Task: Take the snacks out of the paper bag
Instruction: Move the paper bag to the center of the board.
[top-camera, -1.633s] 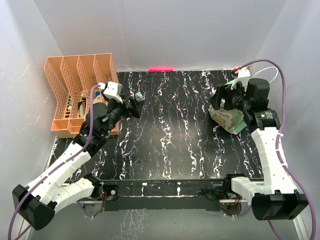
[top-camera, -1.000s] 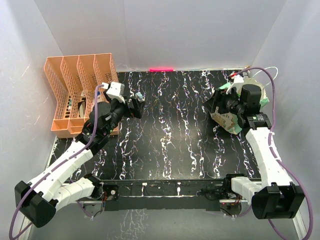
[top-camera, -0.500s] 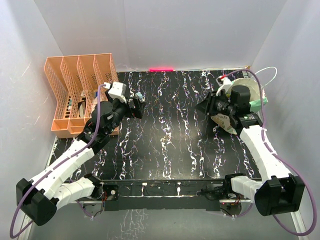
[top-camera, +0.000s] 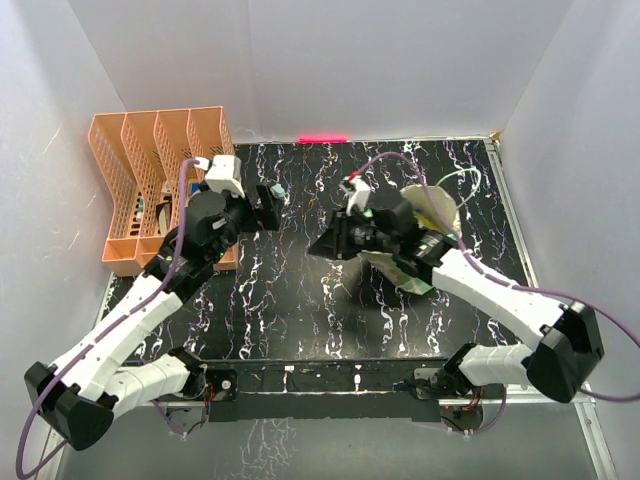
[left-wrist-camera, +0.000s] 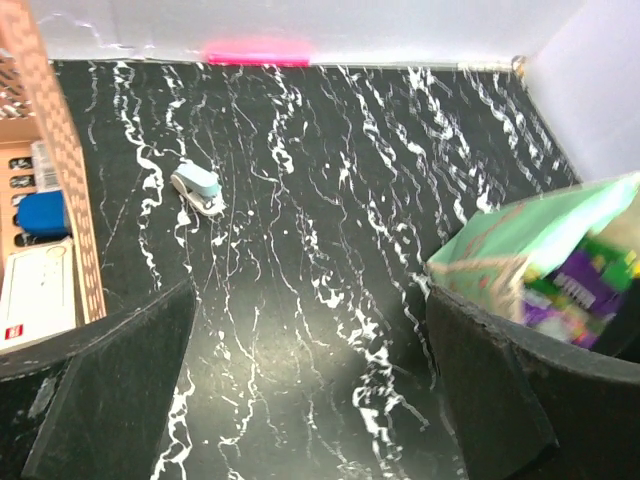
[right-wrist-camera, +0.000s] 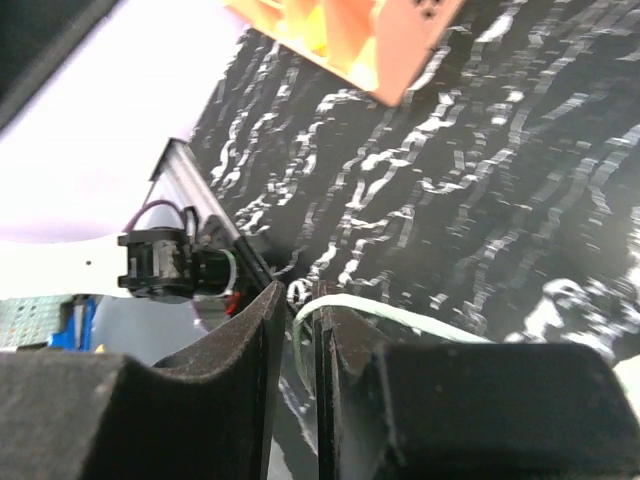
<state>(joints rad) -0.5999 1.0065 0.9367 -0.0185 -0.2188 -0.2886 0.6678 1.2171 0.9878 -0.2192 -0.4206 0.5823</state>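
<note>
Mid-table: right gripper (right-wrist-camera: 300, 300) clenched on a thin handle of 1 paper bag (left-wrist-camera: 510, 240). 1 purple snack packet (left-wrist-camera: 572, 290) shows in its mouth; others blurred. Left gripper (left-wrist-camera: 310, 300) spread, empty. Beyond: 1 blue-white item (left-wrist-camera: 197, 190); 1 orange rack (top-camera: 150, 180), 4 slots.

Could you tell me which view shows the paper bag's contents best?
Left wrist view: the paper bag opens toward it, a purple packet showing inside. Top external: the right arm hides most of it. Right wrist: only a thin pale handle in the right pincer.
</note>
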